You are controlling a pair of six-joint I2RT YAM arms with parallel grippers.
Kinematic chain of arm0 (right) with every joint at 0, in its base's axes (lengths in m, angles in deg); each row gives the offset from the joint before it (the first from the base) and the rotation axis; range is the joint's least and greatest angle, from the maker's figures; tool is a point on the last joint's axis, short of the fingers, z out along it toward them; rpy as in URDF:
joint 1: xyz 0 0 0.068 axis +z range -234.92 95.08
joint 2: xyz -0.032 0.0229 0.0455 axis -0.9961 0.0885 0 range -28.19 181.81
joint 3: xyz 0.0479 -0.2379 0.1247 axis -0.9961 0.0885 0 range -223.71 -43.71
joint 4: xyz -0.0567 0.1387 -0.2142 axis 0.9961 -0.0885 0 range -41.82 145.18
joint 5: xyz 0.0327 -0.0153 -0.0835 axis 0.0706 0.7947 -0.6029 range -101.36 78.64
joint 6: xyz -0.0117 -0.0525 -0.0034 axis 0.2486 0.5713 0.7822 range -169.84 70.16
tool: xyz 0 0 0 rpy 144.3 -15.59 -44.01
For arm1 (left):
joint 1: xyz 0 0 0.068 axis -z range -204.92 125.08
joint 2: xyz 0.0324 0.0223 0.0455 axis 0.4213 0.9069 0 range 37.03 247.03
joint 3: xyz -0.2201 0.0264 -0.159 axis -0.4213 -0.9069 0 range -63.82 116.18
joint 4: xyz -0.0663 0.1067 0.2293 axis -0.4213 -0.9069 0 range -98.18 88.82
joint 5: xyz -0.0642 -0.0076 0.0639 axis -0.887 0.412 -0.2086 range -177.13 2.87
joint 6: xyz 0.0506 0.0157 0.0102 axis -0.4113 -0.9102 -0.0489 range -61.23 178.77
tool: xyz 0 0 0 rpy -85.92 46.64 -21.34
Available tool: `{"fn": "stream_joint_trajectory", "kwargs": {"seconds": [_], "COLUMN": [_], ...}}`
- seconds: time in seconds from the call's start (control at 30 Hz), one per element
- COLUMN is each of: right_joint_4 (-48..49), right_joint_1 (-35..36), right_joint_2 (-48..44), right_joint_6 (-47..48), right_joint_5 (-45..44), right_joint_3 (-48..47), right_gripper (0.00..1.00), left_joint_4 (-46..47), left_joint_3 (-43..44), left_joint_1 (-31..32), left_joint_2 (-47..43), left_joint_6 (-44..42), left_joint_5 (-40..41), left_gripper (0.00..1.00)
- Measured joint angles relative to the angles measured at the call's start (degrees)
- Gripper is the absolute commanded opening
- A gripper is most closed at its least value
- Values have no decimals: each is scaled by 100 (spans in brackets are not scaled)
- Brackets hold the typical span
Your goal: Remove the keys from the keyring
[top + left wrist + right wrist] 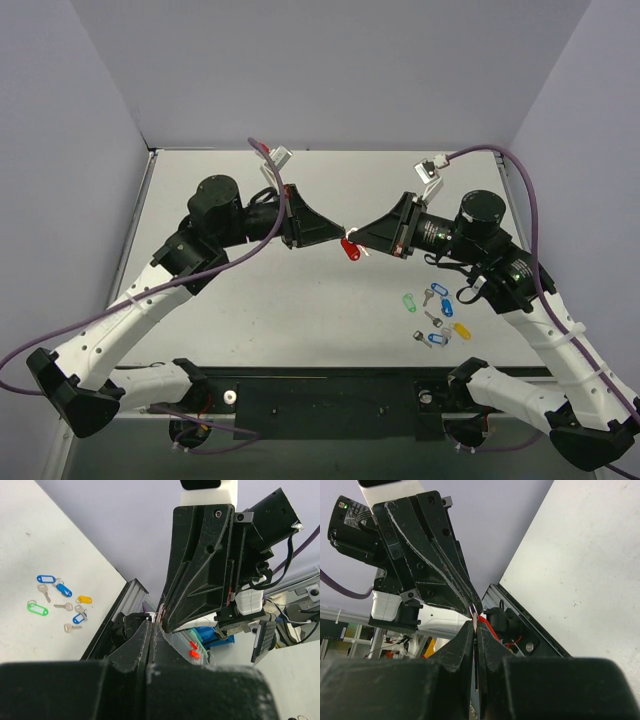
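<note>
**Keyring [349,248] held aloft between both grippers**

Its red oblong tag is hung over the middle of the table [250,310], long axis sloped far-left to near-right. Left gripper [337,232] and right gripper [359,231] are pinched narrow on its metal.

The left arm [120,315] and right arm [565,350] both have white plastic shells on their lower links and black, rounded joint housings further along. A purple cable [480,150] runs to a white plug near each wrist. The left gripper [338,237] and right gripper [358,233] are black and wedge-shaped, scuffed with pale scratches and dotted with small screws, each backed by a white block. A green light [517,265] glows on the right arm.
</note>
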Motion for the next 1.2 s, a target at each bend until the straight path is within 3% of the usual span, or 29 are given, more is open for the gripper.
{"fn": "stream_joint_trajectory", "kwargs": {"seconds": [0.4, 0.53, 0.6, 0.8, 1.03, 1.2], "right_joint_4": [-118, -131, -98, 72, 299, 601], "right_joint_1": [-7, -7, 0, 44, 44, 44], "right_joint_2": [-9, -39, -42, -76, -76, -76], "right_joint_6": [39, 37, 33, -11, -129, -308], "right_joint_5": [175, 170, 199, 256, 210, 205], "right_joint_3": [0, 0, 0, 2, 9, 68], "right_gripper": [0, 0, 0, 0, 0, 0], "left_joint_4": [-614, -688, -673, -544, 136, 708], "left_joint_3": [498, 616, 629, 629, 195, -223], "left_joint_1": [-103, -155, -162, -155, -153, -155], "left_joint_2": [343, 439, 463, 496, 199, -219], "left_joint_6": [-170, -160, -131, 46, 361, 590], "left_joint_5": [-603, -756, -754, -560, -164, 190], "left_gripper": [3, 28, 49, 73, 74, 68]}}
